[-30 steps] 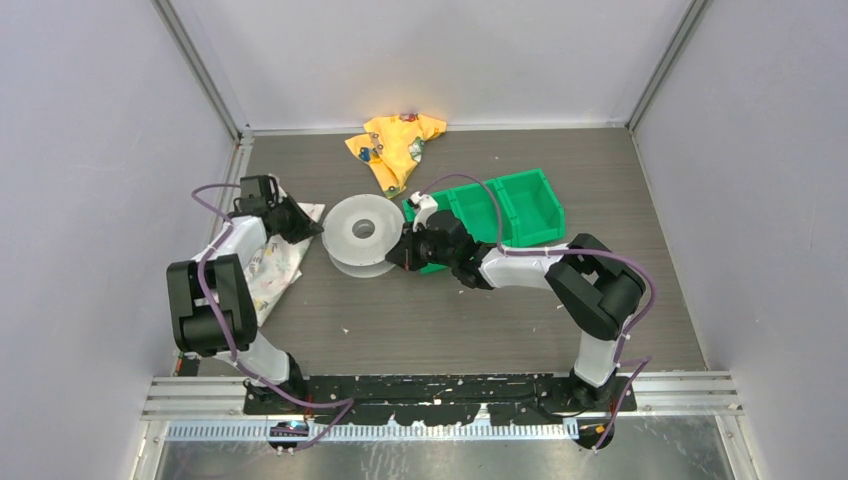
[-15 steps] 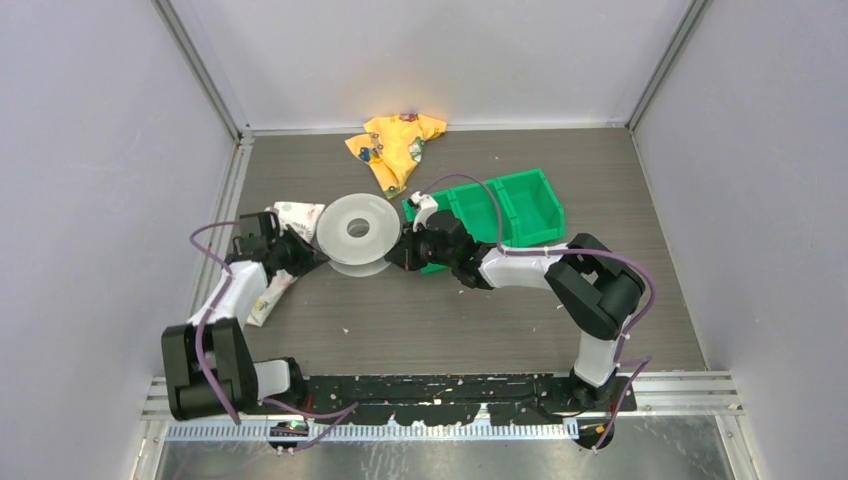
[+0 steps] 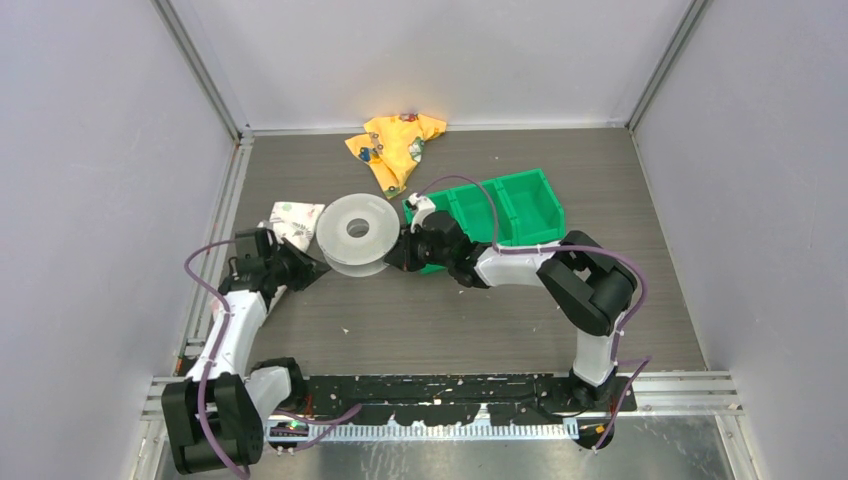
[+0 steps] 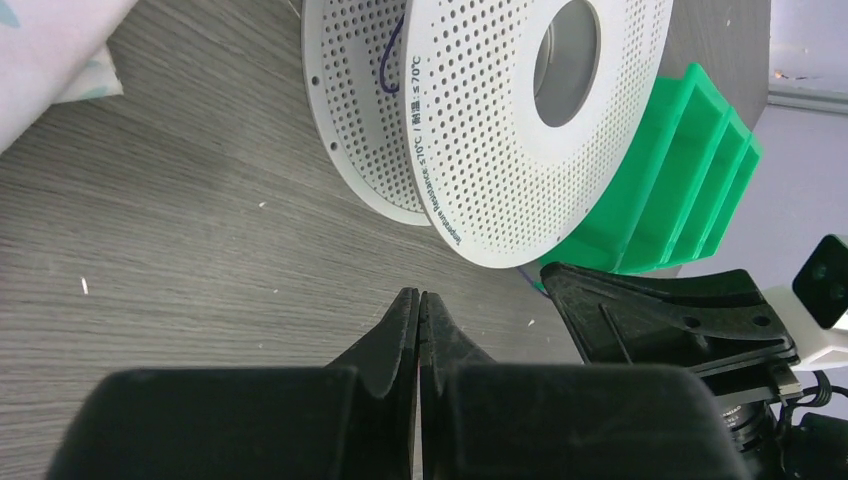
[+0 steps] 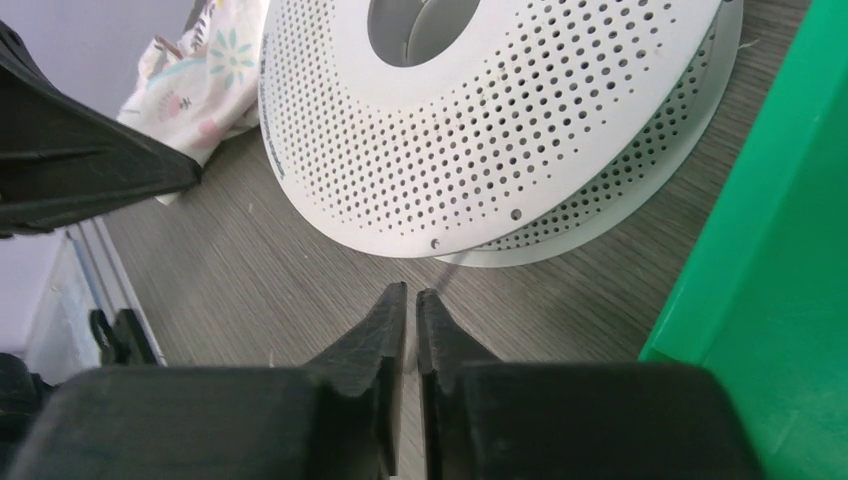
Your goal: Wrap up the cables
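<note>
while both my arms lie low over the grey table (image 3: 450, 320), each pair of jaws is pressed together. my left gripper (image 4: 418, 300) shows its tips meeting with nothing between them, a hand's width above the tabletop and near the left side of the pale perforated spool (image 3: 352, 232). my right gripper (image 5: 411, 295) has only a hairline slit between its tips, which sit just beside the spool's right rim. whether a strand is caught in it i cannot tell. the spool rests on the table between the two grippers, its hole facing up. the cable (image 4: 385, 65) is a thin dark thread lying in the groove between the spool's two flanges, and a short bit of it shows on the table below the rim on my right gripper's side. just beyond my right gripper stands the green bin (image 3: 510, 205), close against the spool. a flowered cloth (image 3: 290, 218) lies at the spool's left. farther off, by the back wall, lies a crumpled yellow cloth (image 3: 397, 142).
</note>
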You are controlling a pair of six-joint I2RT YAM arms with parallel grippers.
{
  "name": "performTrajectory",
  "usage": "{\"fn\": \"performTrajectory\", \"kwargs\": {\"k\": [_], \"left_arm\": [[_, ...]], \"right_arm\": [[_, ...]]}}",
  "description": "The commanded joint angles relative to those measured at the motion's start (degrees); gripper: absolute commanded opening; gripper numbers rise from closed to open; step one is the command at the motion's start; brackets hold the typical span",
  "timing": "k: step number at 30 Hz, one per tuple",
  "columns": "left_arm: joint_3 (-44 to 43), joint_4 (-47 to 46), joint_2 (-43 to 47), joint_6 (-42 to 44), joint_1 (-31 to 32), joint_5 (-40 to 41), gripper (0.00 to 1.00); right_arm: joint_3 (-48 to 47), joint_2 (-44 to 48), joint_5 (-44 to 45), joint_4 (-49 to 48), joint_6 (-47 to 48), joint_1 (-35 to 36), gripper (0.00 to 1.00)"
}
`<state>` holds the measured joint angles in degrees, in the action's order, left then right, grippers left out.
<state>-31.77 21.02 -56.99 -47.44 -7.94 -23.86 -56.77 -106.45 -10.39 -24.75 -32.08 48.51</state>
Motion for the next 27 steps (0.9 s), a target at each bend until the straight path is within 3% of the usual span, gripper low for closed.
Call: {"fn": "performTrajectory", "kwargs": {"k": [1,3,5,13,21,27], "left_arm": [[-0.5,0.5,0.6,-0.2,0.1,-1.5,0.01],[-0.3,0.6,1.1,-0.2,0.1,-1.0,0.01],[-0.5,0.9,1.3,0.0,0.1,-0.8,0.00],[-6.3,4.2,1.1,2.5,0.1,1.1,0.01],[-13.9,6.0,0.6,4.8,0.2,1.6,0.00],[-19.0,8.5,-5.6,12.3,2.5,10.8,0.09]], "right_arm": [[-2.5,0.7,0.7,-1.1,-0.6,-0.1,0.26],[-2.4,1.1,1.4,-0.6,-0.5,-0.1,0.40],[-2.3,1.3,1.6,-0.2,-0.4,-0.2,0.45],[-1.6,3.0,3.1,1.4,0.3,-0.1,0.50],[-1.7,11.5,6.7,8.1,5.1,-0.1,0.51],[2.3,15.6,9.5,17.2,14.5,0.6,0.51]]}}
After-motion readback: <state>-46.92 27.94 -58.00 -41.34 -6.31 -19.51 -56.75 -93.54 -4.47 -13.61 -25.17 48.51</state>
